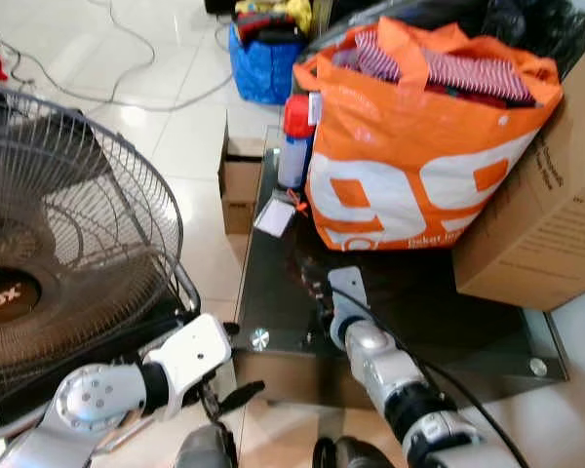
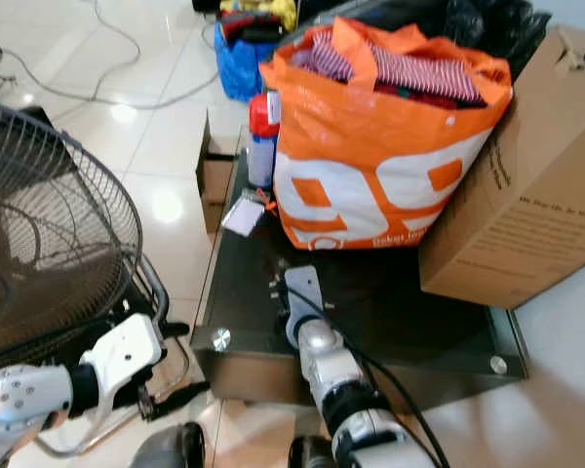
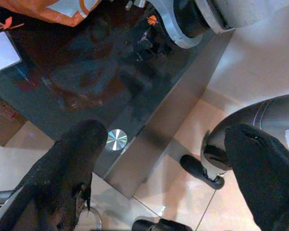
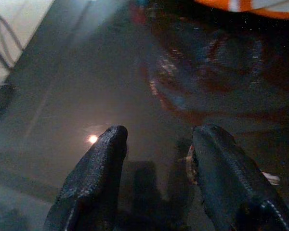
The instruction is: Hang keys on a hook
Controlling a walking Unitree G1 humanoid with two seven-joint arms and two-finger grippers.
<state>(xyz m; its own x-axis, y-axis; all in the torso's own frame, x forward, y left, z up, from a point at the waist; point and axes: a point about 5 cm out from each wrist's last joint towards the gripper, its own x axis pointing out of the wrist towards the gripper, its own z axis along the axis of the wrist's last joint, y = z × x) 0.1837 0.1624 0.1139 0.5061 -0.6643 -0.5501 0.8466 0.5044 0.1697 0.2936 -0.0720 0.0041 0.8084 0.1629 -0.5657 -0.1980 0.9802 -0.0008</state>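
The left gripper (image 3: 159, 159) hangs spread off the near corner of a dark glass table (image 1: 448, 322). Farther in, the right gripper (image 4: 159, 144) moves fingers apart low over the glass, a small metallic object, possibly the keys (image 4: 190, 163), half hidden beside one finger. An orange bag (image 1: 419, 146) stands behind.

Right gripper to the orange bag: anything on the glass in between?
Nothing: between the right gripper and the orange bag the dark glass tabletop is bare, carrying only reflections, as the right wrist view shows.
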